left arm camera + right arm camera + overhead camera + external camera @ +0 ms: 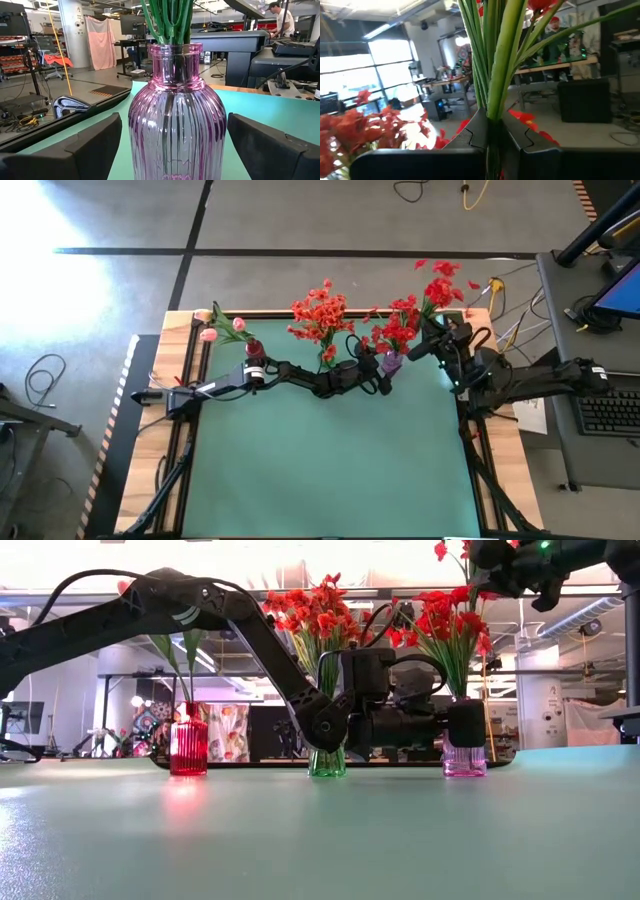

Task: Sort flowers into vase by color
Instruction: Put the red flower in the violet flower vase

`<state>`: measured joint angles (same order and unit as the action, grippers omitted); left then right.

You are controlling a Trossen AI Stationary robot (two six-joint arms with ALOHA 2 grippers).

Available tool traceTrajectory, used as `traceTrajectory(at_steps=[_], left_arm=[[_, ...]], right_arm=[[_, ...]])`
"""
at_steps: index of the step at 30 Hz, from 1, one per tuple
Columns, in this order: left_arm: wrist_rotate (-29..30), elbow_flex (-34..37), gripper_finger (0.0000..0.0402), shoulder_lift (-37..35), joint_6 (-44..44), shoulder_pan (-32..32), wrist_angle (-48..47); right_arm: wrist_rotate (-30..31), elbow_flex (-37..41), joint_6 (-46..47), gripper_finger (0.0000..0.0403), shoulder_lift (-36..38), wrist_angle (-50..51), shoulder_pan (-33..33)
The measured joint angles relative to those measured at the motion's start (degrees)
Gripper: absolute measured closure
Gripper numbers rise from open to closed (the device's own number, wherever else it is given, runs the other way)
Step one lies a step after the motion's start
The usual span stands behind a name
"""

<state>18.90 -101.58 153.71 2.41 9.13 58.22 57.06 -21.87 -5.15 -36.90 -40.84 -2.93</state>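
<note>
**Purple glass steadied, red stem going in**

Ribbed purple glass vase sits far right on my green table, between the spread fingers of my left gripper, not visibly touching. Above it, my right gripper is clamped on a green-stemmed red flower. I judge this the insertion step; next I must lower that stem into the neck, then let go.

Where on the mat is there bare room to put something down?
The whole near part of the green mat is bare, from the vase row to the front edge. The far edge is crowded: red vase, green vase, purple vase, the left claw around the purple one, and the right claw holding a stem above it.
</note>
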Motion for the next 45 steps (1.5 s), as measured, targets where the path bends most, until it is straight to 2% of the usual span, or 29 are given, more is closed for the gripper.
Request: traceTrajectory(at_steps=[5, 11, 19, 39, 45], left_arm=[[0.0, 0.0, 0.0055, 0.0, 0.0, 0.0, -0.2], [0.0, 0.0, 0.0055, 0.0, 0.0, 0.0, -0.2], [0.0, 0.0, 0.0055, 0.0, 0.0, 0.0, -0.4], [0.0, 0.0, 0.0055, 0.0, 0.0, 0.0, -0.8], [0.0, 0.0, 0.0055, 0.0, 0.0, 0.0, -0.9]], right_arm=[[-2.9, 3.2, 0.5, 0.0385, -1.8, -5.7, -2.1], [-3.5, 7.0, -4.5, 0.0385, -3.4, -16.0, -2.4], [-4.6, 7.8, -6.4, 0.0385, -5.2, -16.0, -2.3], [-4.8, 7.8, -3.6, 0.0385, -12.8, -16.4, -2.3], [-4.6, 7.8, -0.1, 0.0385, -14.5, -12.0, -2.3]])
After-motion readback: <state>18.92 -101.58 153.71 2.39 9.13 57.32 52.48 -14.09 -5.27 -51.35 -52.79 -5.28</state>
